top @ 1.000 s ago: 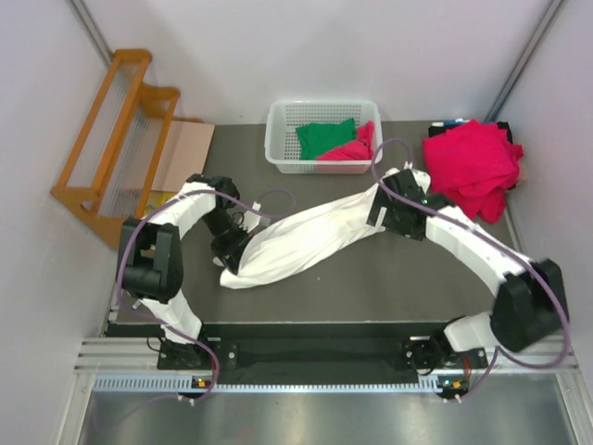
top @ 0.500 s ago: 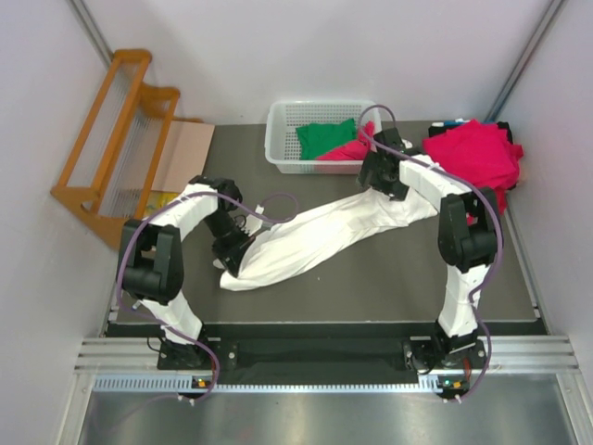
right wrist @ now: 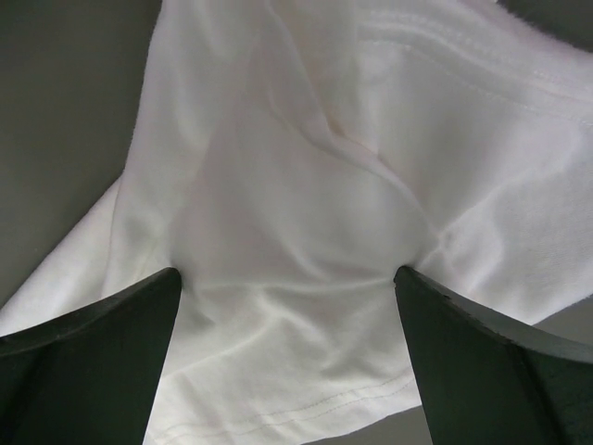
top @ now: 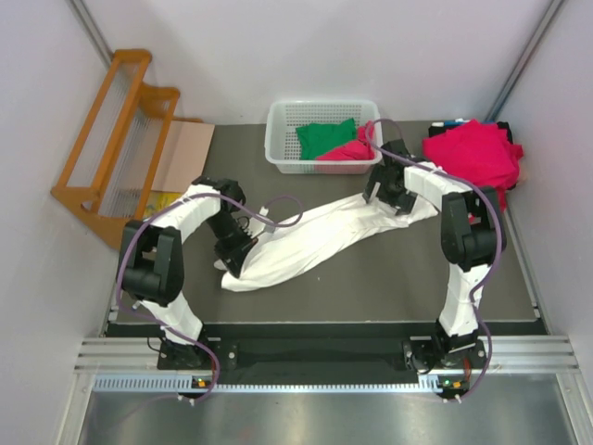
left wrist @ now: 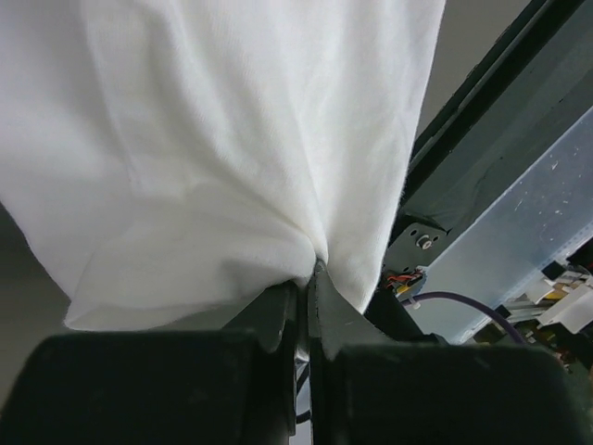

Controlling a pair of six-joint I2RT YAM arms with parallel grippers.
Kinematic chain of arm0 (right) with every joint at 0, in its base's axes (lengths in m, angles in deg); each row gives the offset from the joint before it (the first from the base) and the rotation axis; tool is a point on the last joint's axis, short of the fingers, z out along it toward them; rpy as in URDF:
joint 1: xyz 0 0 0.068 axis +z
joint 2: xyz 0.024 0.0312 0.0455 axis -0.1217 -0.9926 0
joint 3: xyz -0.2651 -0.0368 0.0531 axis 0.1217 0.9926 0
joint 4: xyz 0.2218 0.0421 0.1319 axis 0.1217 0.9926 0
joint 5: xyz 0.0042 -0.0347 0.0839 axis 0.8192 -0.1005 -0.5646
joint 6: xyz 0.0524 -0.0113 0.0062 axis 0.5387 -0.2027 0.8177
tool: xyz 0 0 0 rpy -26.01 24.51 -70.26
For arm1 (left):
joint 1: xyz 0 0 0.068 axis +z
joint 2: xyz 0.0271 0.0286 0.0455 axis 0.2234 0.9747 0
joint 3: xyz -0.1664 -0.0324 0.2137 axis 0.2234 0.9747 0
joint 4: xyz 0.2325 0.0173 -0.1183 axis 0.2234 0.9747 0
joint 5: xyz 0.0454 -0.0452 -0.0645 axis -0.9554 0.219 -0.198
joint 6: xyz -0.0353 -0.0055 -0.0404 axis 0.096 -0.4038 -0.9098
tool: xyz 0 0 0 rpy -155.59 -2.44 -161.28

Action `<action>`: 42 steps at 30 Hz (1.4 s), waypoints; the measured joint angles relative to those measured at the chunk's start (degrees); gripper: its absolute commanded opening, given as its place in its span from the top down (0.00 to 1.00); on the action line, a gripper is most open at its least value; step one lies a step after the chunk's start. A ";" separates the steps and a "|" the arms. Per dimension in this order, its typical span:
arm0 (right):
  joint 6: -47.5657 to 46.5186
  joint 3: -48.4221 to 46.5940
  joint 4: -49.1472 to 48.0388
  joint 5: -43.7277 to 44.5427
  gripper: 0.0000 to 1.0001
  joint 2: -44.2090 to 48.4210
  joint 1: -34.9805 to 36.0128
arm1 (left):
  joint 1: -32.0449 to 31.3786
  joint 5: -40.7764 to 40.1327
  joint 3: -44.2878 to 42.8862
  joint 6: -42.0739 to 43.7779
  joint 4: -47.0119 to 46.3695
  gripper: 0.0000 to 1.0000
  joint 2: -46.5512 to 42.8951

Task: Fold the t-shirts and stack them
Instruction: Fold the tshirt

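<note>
In the upper left of the top view a wooden rack [top: 116, 139] stands on the desk [top: 371, 287], with a sheet of cardboard [top: 185, 153] leaning beside it. Just right of these, the left end effector [top: 232, 260] sits at centre left of the desk. The left wrist view shows its jaws pinched narrow on a gathered fold of the white shirt [left wrist: 232, 167], with cloth fanning out above the left end effector [left wrist: 304, 287]. A purple cable [top: 278, 209] from that arm loops over the shirt's left part.

The white shirt [top: 315, 236] lies bunched in a long band across the middle of the desk, running from lower left to upper right. Behind it, at top centre, a white basket [top: 278, 148] holds a green shirt [top: 326, 137] and a pink shirt [top: 352, 148].

The right end effector [top: 387, 190] is at the band's upper right end, close in front of the basket's right corner. In the right wrist view the right end effector [right wrist: 285, 273] is spread wide with wrinkled white cloth between the fingers, gripping nothing; whether the tips touch the cloth cannot be told. At the far right a pink pile [top: 473, 162] of shirts rests on the desk's back corner, near that arm.
</note>
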 measured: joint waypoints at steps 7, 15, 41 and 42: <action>0.20 1.09 -1.18 -1.22 0.00 0.55 -1.20 | -4.31 0.70 2.21 0.96 0.00 0.94 -3.30; -1.01 1.09 -1.09 -1.64 0.00 0.85 -1.81 | -7.89 0.13 4.20 0.72 0.04 0.47 -4.07; -8.41 -4.74 9.94 13.60 0.00 15.17 36.48 | 24.24 11.10 -8.76 0.26 1.62 0.02 -2.84; -8.39 -6.54 10.45 13.05 0.00 14.12 38.71 | 24.81 11.06 -8.50 -0.20 1.95 0.02 -2.86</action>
